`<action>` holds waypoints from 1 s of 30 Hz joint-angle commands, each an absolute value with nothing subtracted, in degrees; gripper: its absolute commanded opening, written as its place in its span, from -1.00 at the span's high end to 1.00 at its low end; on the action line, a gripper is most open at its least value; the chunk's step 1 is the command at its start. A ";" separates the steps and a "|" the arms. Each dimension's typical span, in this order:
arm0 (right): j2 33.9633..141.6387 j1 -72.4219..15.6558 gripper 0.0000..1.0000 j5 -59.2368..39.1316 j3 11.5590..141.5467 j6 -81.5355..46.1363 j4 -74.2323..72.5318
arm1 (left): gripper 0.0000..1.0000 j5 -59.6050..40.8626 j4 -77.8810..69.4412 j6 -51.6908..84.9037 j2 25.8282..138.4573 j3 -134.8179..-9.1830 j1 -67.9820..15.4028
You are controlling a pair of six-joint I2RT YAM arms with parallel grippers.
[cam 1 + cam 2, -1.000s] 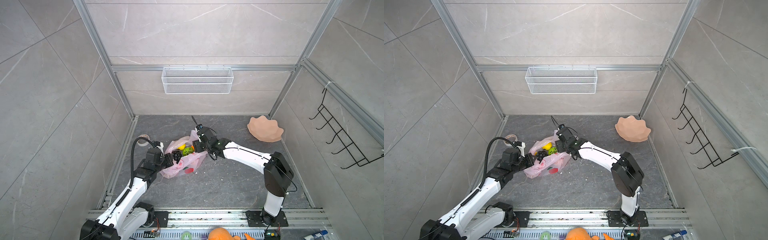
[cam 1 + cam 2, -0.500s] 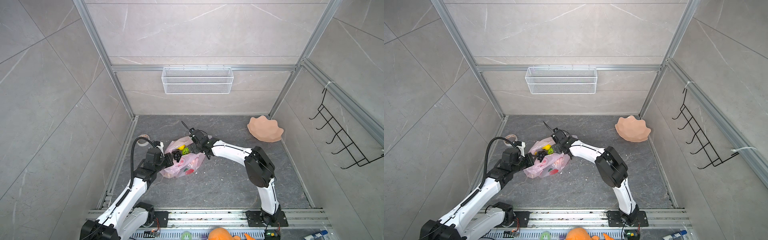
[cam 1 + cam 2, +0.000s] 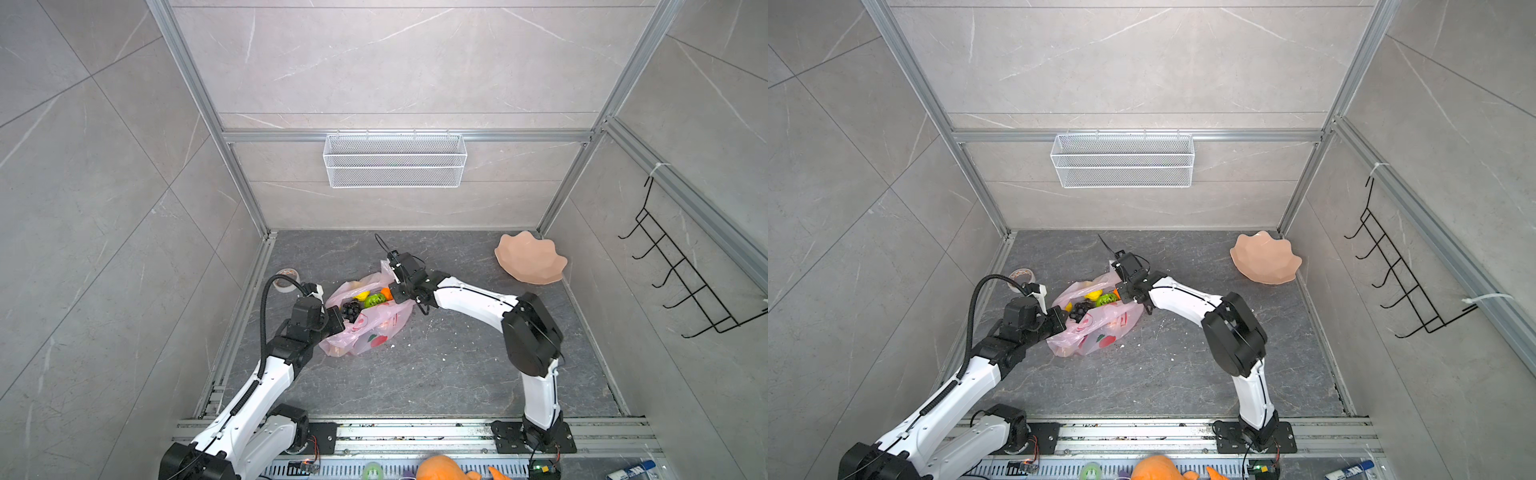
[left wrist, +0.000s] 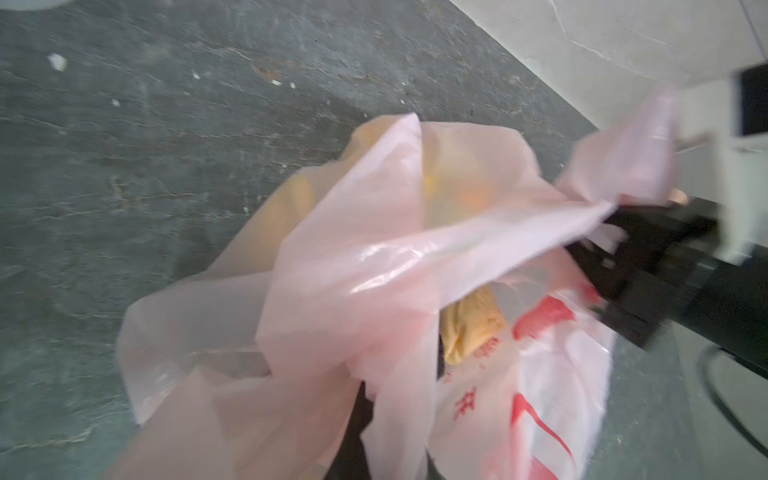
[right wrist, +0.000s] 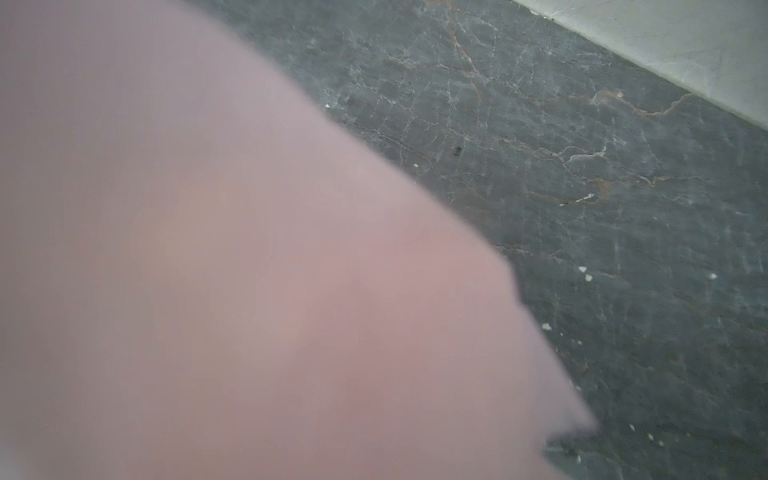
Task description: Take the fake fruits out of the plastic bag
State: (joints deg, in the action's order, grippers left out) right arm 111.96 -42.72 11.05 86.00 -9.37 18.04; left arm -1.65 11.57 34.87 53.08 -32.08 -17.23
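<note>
Pink plastic bag (image 3: 376, 330) holds the fake fruits (image 3: 373, 300), its rim clenched by left hand (image 3: 337, 322) and right hand (image 3: 397, 293)

Robot test cell, laboratory type. Aluminium framing (image 3: 519, 136) encloses grey tiled panels (image 3: 395, 62); robot arms (image 3: 469, 297) are bolted to a base rail (image 3: 415, 432). A wire basket (image 3: 395, 160) and a hook rack (image 3: 681, 286) hang on the walls.

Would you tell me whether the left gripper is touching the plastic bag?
Touching: in a top view the left gripper is shut on the plastic bag, film bunched at its tip.
</note>
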 commanded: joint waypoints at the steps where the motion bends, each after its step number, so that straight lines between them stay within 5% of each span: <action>1: 100.11 -38.31 1.00 0.11 80.22 -15.90 11.31 | 1.00 6.09 10.83 32.43 50.70 -30.54 -17.28; 10: 93.12 -22.54 1.00 -31.12 62.18 -33.47 -11.02 | 1.00 -5.43 -10.36 32.86 46.30 -22.29 -13.97; 20: 106.14 -15.60 1.00 -41.22 57.84 -51.13 -31.19 | 1.00 -25.06 -33.74 46.45 57.73 -20.16 0.62; 23: 108.16 -16.32 1.00 -39.36 61.04 -49.21 -26.29 | 1.00 -22.27 -26.69 43.45 59.67 -25.44 -0.63; 26: 107.57 -20.29 1.00 -34.86 66.98 -39.76 -13.82 | 1.00 -9.49 -7.05 30.26 60.21 -35.76 -10.83; 30: 108.12 -20.74 1.00 -36.17 67.56 -43.25 -19.07 | 1.00 -12.96 -7.11 31.88 63.07 -37.19 -13.18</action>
